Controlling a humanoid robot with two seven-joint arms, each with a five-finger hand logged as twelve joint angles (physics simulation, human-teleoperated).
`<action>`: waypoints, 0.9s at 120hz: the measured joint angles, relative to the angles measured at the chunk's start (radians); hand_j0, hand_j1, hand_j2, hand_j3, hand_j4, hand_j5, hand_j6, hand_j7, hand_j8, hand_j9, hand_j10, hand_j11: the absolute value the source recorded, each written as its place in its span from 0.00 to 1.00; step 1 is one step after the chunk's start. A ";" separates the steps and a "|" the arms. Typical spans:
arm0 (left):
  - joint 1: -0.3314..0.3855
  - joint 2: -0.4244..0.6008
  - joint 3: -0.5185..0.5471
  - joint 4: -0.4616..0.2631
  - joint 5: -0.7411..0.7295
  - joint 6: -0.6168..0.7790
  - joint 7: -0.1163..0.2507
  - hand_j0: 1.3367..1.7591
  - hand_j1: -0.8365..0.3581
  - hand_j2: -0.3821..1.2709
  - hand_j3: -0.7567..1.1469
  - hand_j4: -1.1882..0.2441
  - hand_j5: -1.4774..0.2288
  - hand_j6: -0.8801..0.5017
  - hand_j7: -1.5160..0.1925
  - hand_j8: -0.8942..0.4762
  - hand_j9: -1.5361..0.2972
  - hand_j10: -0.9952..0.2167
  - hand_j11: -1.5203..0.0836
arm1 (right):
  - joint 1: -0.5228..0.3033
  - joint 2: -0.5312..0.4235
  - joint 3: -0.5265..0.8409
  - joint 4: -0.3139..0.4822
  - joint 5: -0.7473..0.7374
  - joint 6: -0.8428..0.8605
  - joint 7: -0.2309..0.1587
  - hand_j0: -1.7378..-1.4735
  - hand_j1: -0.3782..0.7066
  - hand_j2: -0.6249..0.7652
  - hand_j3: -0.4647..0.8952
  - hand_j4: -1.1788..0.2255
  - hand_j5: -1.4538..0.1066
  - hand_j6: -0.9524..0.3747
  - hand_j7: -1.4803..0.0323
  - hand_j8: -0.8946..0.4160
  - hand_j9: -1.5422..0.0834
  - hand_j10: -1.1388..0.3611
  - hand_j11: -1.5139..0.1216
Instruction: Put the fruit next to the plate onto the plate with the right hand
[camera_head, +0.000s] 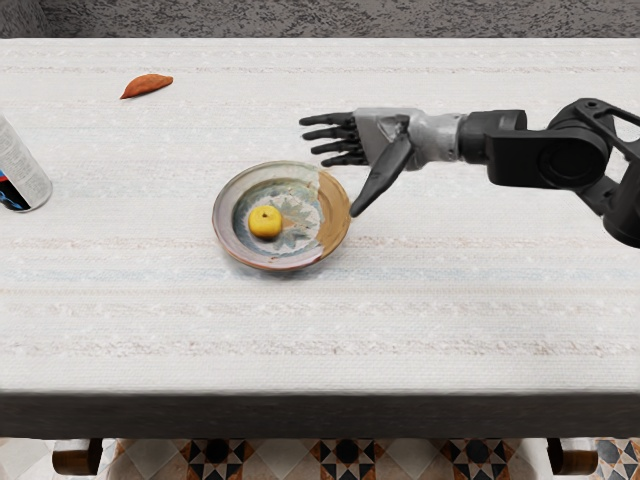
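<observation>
The small yellow fruit sits on the round glazed plate, the right robot hand beside it spread and empty; only pulling clear seems left.

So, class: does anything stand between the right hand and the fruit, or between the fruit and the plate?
Nothing visible does. The yellow fruit already lies on the plate; the open right hand is beside its right rim.

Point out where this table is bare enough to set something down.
Bare: the front of the table below the plate, between can and plate, and the back edge right of the orange object. Crowded: the plate's right rim, by the open right hand.
</observation>
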 joint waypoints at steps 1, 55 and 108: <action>0.000 0.000 0.000 0.000 0.000 0.000 0.000 0.76 0.99 0.23 0.40 0.83 0.87 0.64 0.89 0.65 0.84 0.82 0.95 | 0.000 -0.004 0.000 0.000 0.005 0.000 0.000 0.30 0.08 0.44 0.34 0.81 0.89 0.68 0.94 0.65 0.91 0.73 0.89; 0.000 0.000 0.000 0.000 0.000 0.000 0.000 0.76 0.99 0.23 0.40 0.83 0.87 0.64 0.89 0.65 0.84 0.82 0.95 | -0.042 -0.183 -0.010 0.000 0.151 0.005 -0.004 0.30 0.07 0.44 0.34 0.81 0.90 0.69 0.94 0.65 0.92 0.73 0.89; 0.000 0.000 0.000 0.000 0.000 0.000 0.000 0.76 0.99 0.23 0.40 0.83 0.87 0.64 0.89 0.65 0.84 0.82 0.95 | -0.088 -0.284 -0.014 0.000 0.176 0.005 -0.004 0.30 0.06 0.45 0.34 0.82 0.90 0.69 0.95 0.66 0.92 0.74 0.90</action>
